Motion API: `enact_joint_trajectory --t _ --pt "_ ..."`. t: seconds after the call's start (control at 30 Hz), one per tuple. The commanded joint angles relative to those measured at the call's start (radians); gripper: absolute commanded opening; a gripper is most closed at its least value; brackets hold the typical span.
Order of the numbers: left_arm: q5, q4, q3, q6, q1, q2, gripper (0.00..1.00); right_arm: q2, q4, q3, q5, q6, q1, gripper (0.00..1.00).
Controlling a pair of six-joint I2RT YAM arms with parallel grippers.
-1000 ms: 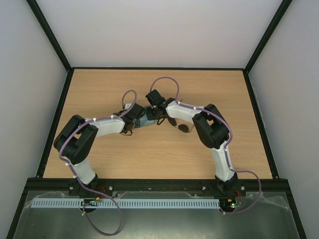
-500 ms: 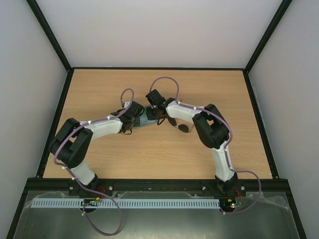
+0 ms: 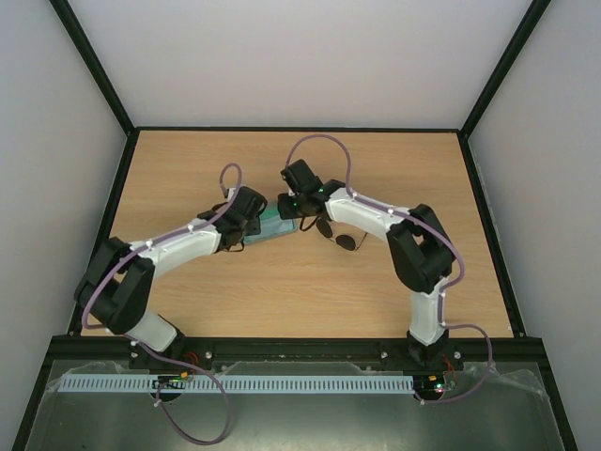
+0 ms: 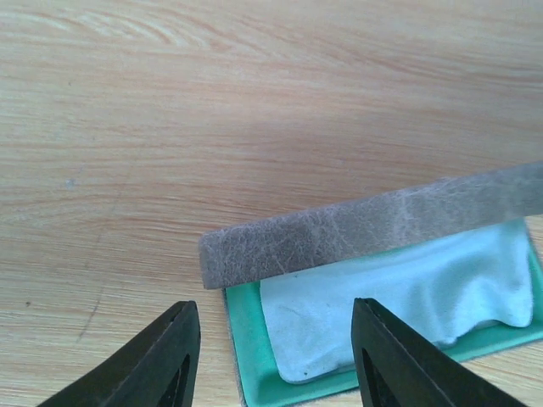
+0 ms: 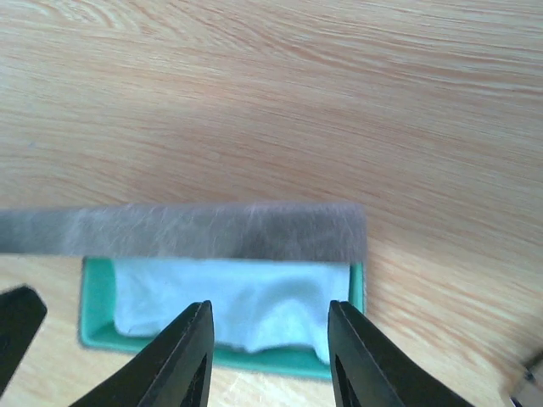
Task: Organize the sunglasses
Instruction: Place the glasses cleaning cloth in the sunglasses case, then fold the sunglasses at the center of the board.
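Note:
The grey case (image 3: 278, 228) lies open mid-table, its green lining (image 4: 246, 339) showing and its grey lid (image 4: 365, 225) raised. A light blue cloth (image 4: 399, 292) lies inside it, also seen in the right wrist view (image 5: 229, 297). The sunglasses (image 3: 344, 241) lie on the table just right of the case, under my right forearm, partly hidden. My left gripper (image 3: 254, 221) is open and empty over the case's left end, fingers (image 4: 165, 360) astride its corner. My right gripper (image 3: 297, 209) is open and empty over the case's right end, fingers (image 5: 185, 356) above the cloth.
The wooden table (image 3: 235, 291) has a black rim and white walls around it. A dark fingertip (image 5: 17, 326) of my left gripper shows at the right wrist view's lower left. Both forearms converge over the case from either side.
Both arms have stretched and their wrists have shifted slightly back and apart. The case's green inside shows more between the grippers. The sunglasses have not moved.

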Motion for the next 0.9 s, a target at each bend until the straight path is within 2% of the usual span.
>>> enact_joint_trajectory --t 0.0,0.13,0.27,0.4,0.53,0.63,0.7,0.73,0.87 --pt "-0.007 -0.046 -0.028 -0.005 0.007 -0.090 0.53 -0.135 -0.051 -0.087 0.047 -0.007 -0.009 0.40" --pt "0.066 -0.031 -0.014 0.007 0.007 -0.113 0.54 -0.284 -0.074 -0.222 0.094 0.011 -0.047 0.44" --pt "0.114 -0.003 0.041 0.029 0.006 -0.083 0.54 -0.449 -0.087 -0.403 0.113 0.031 -0.136 0.48" --pt "0.175 -0.001 0.220 0.040 -0.024 0.039 0.51 -0.591 -0.082 -0.523 0.120 0.052 -0.231 0.50" --pt "0.219 -0.013 0.412 0.047 -0.073 0.200 0.33 -0.656 -0.068 -0.599 0.113 0.061 -0.302 0.50" --pt "0.232 -0.030 0.550 0.049 -0.089 0.339 0.14 -0.687 -0.036 -0.659 0.099 0.068 -0.354 0.44" --pt "0.245 -0.037 0.627 0.045 -0.091 0.424 0.06 -0.694 -0.022 -0.692 0.094 0.070 -0.383 0.34" --pt "0.255 -0.036 0.660 0.044 -0.092 0.460 0.04 -0.694 -0.016 -0.704 0.089 0.071 -0.395 0.28" --pt "0.249 -0.061 0.804 0.048 -0.108 0.602 0.02 -0.685 0.017 -0.738 0.074 0.074 -0.440 0.20"
